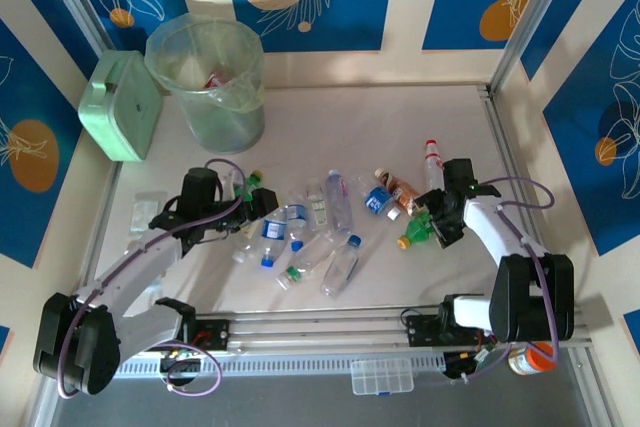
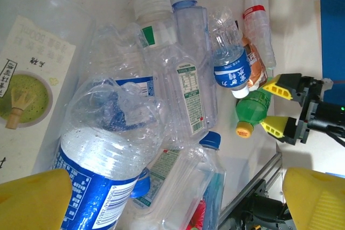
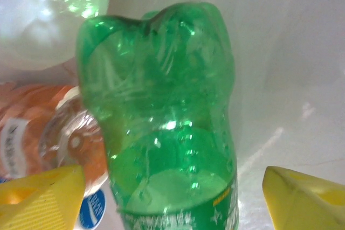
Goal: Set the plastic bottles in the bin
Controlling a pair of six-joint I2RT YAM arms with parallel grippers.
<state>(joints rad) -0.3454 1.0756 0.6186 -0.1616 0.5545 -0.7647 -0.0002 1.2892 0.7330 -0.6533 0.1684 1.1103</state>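
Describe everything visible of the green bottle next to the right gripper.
The green bottle is translucent green plastic, dented at its base, with a yellow-orange cap and a printed label band. It lies on its side on the white table, cap pointing away from the right gripper, whose open yellow fingers flank its base. A blue-labelled clear bottle and an orange-labelled one lie against it.

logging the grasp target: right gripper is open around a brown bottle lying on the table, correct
Not quite. The right gripper is open around a green bottle, not a brown one. The right wrist view shows it between the yellow fingers. It does lie on the table.
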